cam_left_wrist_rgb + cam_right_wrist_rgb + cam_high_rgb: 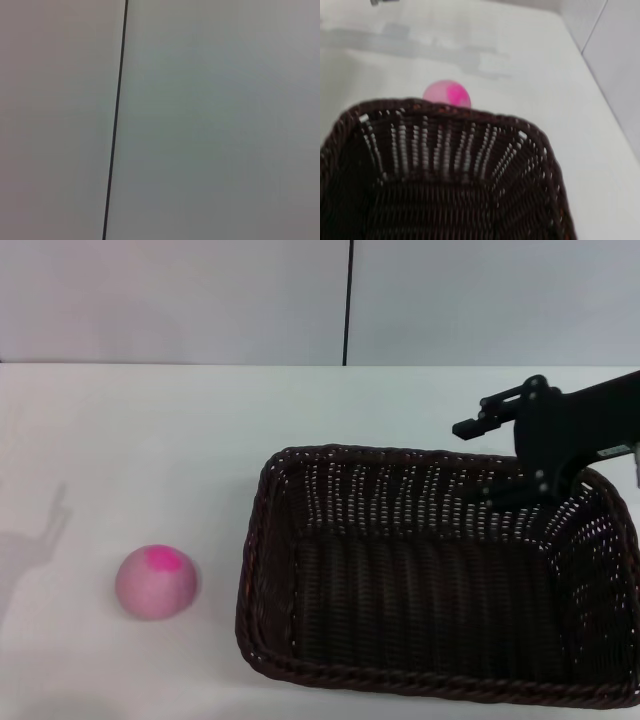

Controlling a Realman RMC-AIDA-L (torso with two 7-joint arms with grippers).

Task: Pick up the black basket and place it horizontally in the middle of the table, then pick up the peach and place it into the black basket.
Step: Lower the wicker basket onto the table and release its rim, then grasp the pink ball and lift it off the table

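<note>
The black basket (pixel 262 540) lies flat on the white table (pixel 150 440), from the middle to the right, its long side across my view, and it holds nothing. The peach (pixel 156 582) sits on the table to its left, a short gap away. My right gripper (pixel 478 462) is open at the basket's far right rim, one finger above the rim and one inside. The right wrist view looks along the basket's inside (pixel 445 107), with the peach (pixel 447 93) beyond its far end. My left gripper is out of view, and its wrist view shows only wall.
A grey wall with a dark vertical seam (pixel 348 300) stands behind the table. An arm's shadow (pixel 30 545) falls on the table at the far left. The basket's near rim lies close to the table's front edge.
</note>
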